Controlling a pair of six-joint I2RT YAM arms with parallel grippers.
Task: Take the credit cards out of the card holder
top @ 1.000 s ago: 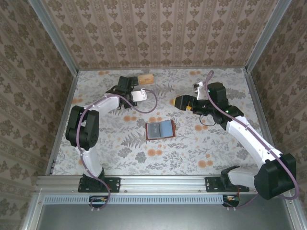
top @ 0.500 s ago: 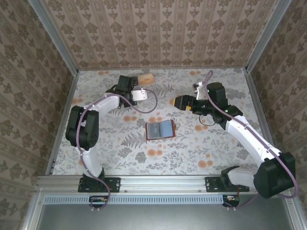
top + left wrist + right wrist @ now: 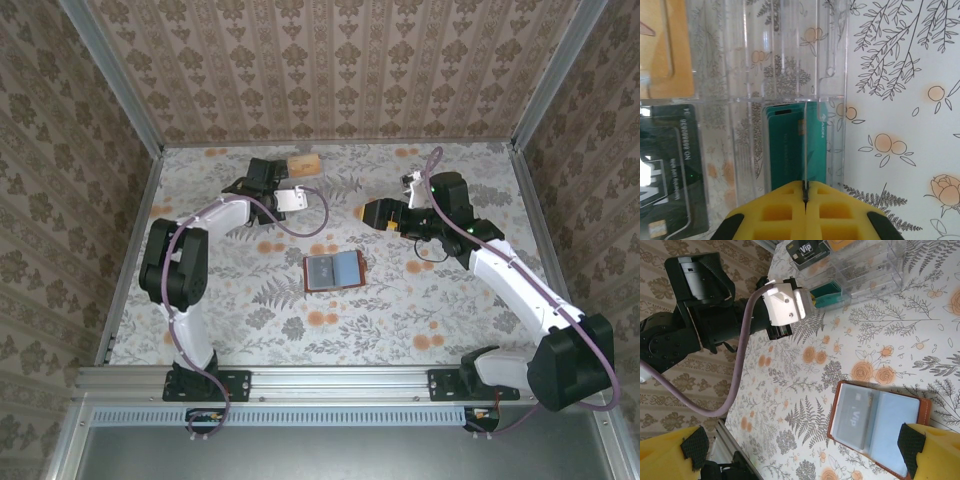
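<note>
Card holder (image 3: 332, 270) open flat, grey-blue pockets, maybe one card (image 3: 854, 414) inside.

**"Vip" twice; the rest too blurred**

In the right wrist view, white "Vip" stands on the black card (image 3: 805, 250), far ahead of the right pincer (image 3: 800, 455). It shows again, greyed, on a card (image 3: 852, 415) in the card holder (image 3: 890, 425), just ahead of that pincer. Left of the left pincer (image 3: 805, 200), the black card's sideways white capitals cannot be read for sure. Nor can the small print on the teal card (image 3: 787, 145).

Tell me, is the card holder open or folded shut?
Open: the card holder lies spread flat, both grey-blue inner pockets facing up.
</note>
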